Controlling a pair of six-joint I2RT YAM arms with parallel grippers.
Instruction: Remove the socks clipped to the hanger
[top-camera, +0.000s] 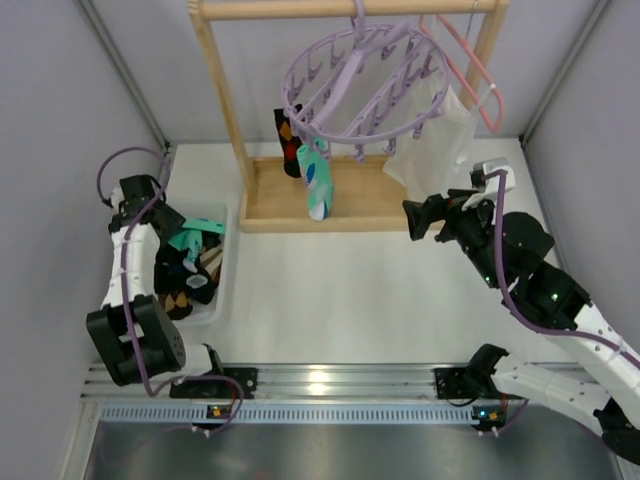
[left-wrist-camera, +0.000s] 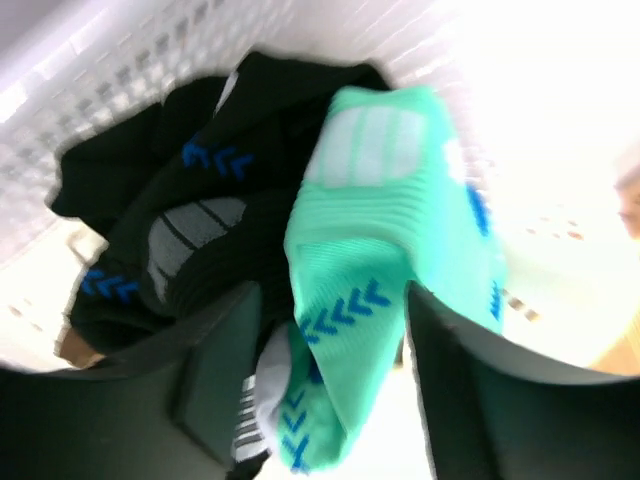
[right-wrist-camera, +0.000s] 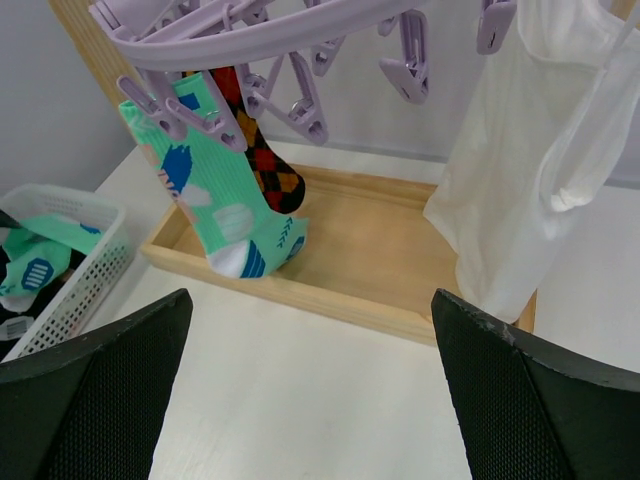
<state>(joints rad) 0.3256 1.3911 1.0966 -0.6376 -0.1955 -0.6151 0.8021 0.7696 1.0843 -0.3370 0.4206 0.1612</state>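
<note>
Two socks hang clipped at the left rim of the hanger (top-camera: 287, 80): a teal-green sock (top-camera: 318, 185) and, just behind it, an argyle sock (top-camera: 289, 145). Well left of the hanger, the left gripper (left-wrist-camera: 330, 310) is down in the white basket (top-camera: 225, 270), its fingers spread apart with a loose teal sock (left-wrist-camera: 380, 230) lying between them. To the hanger's right, the right gripper (top-camera: 410, 218) faces it, spread wide and empty.
</note>
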